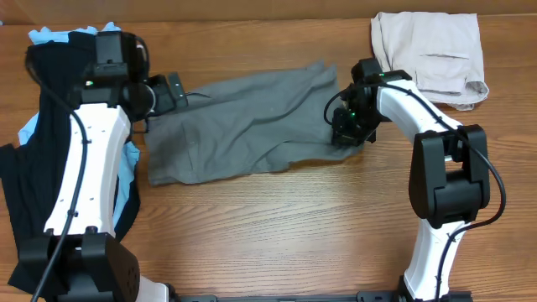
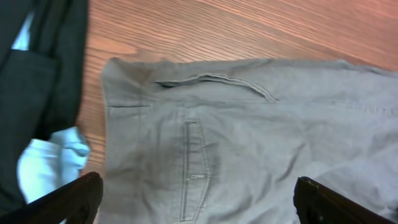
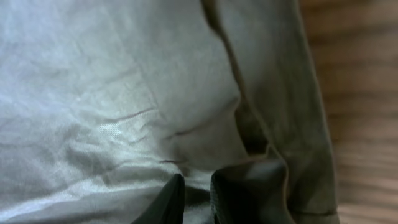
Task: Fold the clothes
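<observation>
1. Closest to the right wrist lens, the right pincer [image 3: 198, 200] is standing narrow, its dark fingertips [image 3: 249, 193] pinching a ridge of the grey shorts [image 3: 93, 93] beside a seamed edge.
2. Seen from overhead, these shorts are lying spread and rumpled across the middle of the surface [image 1: 294, 235], reaching from one arm to the other.
3. I am holding the left pincer [image 2: 199, 208] wide open above the waistband corner, near a slit pocket; it is gripping nothing.
4. I am judging the step in hand to be gripping both ends for a first fold. Doing it well is calling for a left grip on every layer at that corner, then an even, taut lift.
5. I am watching the black garment [image 2: 37, 62] and light-blue garment [image 2: 50, 162] just beside that corner, to avoid snagging them; the beige shorts [image 1: 432, 54] are lying apart.
</observation>
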